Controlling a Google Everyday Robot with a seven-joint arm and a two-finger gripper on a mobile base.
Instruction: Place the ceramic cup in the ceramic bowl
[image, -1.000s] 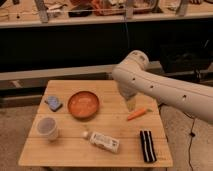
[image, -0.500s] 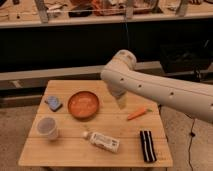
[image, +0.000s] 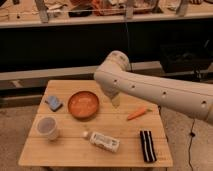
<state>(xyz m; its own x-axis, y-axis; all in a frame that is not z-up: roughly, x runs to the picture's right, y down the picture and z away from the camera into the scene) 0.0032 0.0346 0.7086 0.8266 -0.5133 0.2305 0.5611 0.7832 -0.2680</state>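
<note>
Wooden desk (image: 67, 151): the cup (image: 47, 127) stands at its near left, apart from the bowl (image: 83, 104) farther back. Tool (image: 115, 100) hangs just right of the bowl; whether it is open or closed, I cannot tell.

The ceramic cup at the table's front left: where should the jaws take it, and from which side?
Probably grip the ceramic cup across its rim, coming from above: it stands upright, mouth up, with nothing touching it. The gripper hangs right of the ceramic bowl, so it would have to cross leftward first.
</note>
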